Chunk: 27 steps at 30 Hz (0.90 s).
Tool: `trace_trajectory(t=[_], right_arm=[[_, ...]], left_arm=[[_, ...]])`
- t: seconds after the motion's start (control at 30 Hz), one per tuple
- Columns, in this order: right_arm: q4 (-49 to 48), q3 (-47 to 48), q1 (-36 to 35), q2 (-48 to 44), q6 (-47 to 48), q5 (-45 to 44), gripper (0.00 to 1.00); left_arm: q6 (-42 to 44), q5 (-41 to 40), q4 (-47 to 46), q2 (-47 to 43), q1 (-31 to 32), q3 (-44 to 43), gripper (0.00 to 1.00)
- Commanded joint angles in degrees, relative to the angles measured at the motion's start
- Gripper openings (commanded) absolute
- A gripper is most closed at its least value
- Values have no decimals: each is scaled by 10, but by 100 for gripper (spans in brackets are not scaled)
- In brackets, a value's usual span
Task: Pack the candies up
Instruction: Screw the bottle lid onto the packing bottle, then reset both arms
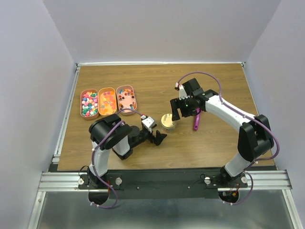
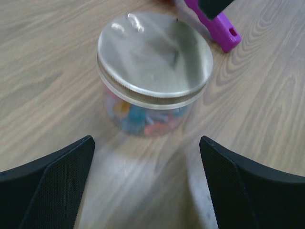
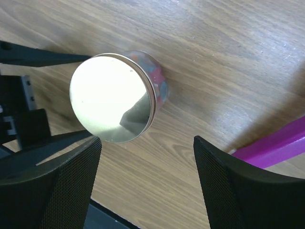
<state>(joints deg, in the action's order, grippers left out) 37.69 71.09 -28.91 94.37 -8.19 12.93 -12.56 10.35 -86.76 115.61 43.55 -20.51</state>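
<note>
From where I stand, the small clear jar (image 1: 167, 122) sits upright near the middle of the wooden table (image 1: 214, 86). It is right between the two arms, a spot either one can reach. Its metal lid (image 2: 155, 52) is on, and through the glass I can see the candies (image 2: 138, 119), a jumble of pink, blue and orange at the bottom. Whether the lid is screwed tight or only resting there, I cannot tell.

The left gripper (image 2: 147, 186) is low on the near-left side of the jar, jaws spread wide and holding nothing, with the jar just beyond its fingertips. The right gripper (image 3: 145, 186) hangs over the jar's far-right side, tilted toward the lid, its jaws also apart and empty. Neither touches the jar. My guess is that one was there to steady it and the other to handle the lid.

The magenta scoop (image 1: 196, 121) lies flat on the table just right of the jar, beside the right arm and handy for it. At the far left, three oblong peach trays (image 1: 107, 101) stand side by side, touching, with loose sweets in each and the rightmost looking the emptiest. With the jar capped, the packing looks far from done.
</note>
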Motion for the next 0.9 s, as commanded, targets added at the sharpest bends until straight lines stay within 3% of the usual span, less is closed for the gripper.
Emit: trace_trajectory(t=[0.0,0.17,0.27,0.33,0.37,0.4,0.5,0.63,0.7,0.87], right_arm=[[-39,-23,-5,-45,-24,8,84],[-74,-97,-29,-81,-62,17,76],[-110,-146,-67,-94,-92,21,71],[-132,-169,-91,-96,-111,16,67],[-161,-190,-103,-97,-131,6,66],[-180,-201,-120,-99,-140,2,64],[-260,-240,-132,-98,-180,-7,59],[-326,-249,-132,-84,-192,-37,55],[-369,-237,-132,-45,-180,-103,53],[-428,-219,-129,-5,-169,-167,53]], left_arm=[[-75,-37,-305,-32,3,95,98],[-141,-69,-301,-118,3,153,98],[-181,-87,-224,-217,0,158,98],[-191,-93,-12,-333,-2,129,98],[-185,-99,106,-375,-1,63,98],[-169,-123,323,-435,0,24,98],[-107,-179,493,-500,-9,-51,98],[-95,-233,648,-560,-37,-107,99],[-103,-281,789,-613,-53,-151,99],[-94,-340,891,-676,-56,-184,99]])
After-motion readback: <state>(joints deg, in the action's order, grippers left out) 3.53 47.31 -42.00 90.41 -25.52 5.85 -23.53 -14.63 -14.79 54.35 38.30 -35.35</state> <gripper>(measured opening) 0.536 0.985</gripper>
